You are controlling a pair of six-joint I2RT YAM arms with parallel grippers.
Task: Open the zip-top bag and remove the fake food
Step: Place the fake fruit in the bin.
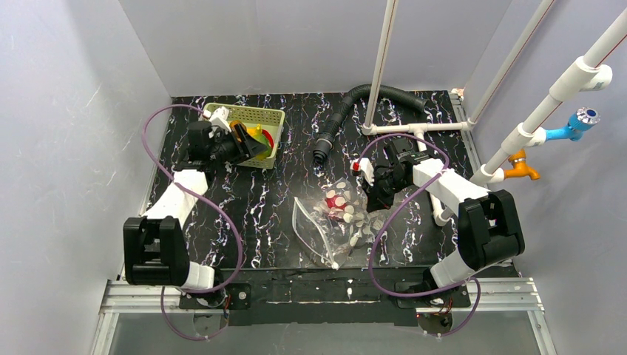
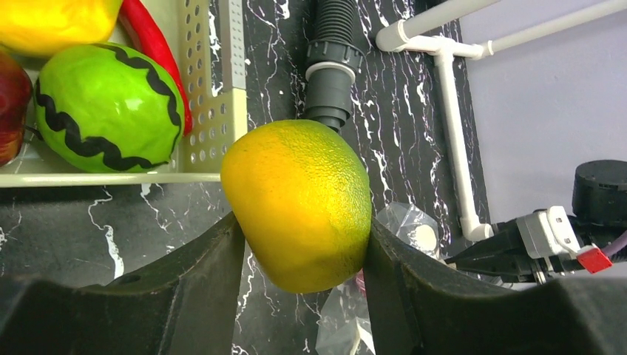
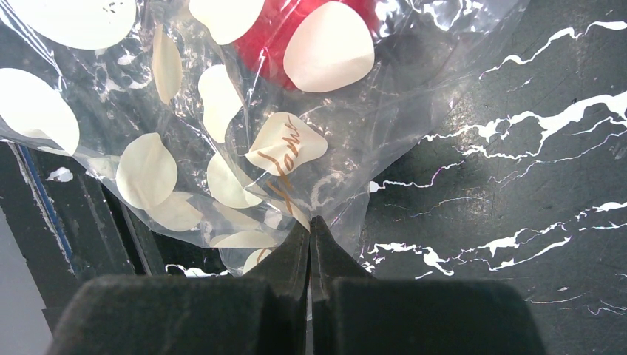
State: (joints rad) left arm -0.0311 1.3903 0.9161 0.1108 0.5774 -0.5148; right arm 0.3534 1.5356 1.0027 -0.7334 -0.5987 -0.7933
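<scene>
My left gripper [image 1: 248, 145] is shut on a yellow-orange fake fruit [image 2: 299, 203] and holds it just beside the pale green basket [image 1: 275, 117], near its right wall [image 2: 214, 111]. In the basket lie a green piece with a black zigzag [image 2: 111, 103], a yellow piece [image 2: 52, 22], a red chili [image 2: 155, 52] and a red apple [image 2: 9, 103]. The clear zip-top bag [image 1: 325, 229] with white spots lies mid-table, its mouth towards the left. A red piece [image 3: 273, 37] is still inside it. My right gripper [image 3: 310, 231] is shut on the bag's far edge [image 1: 373, 194].
A black corrugated hose [image 1: 347, 111] lies behind the bag, its end also showing in the left wrist view [image 2: 333, 66]. White pipes [image 1: 414, 127] run along the back right, with a blue tap [image 1: 577, 126] and an orange tap [image 1: 521, 166] on the right wall.
</scene>
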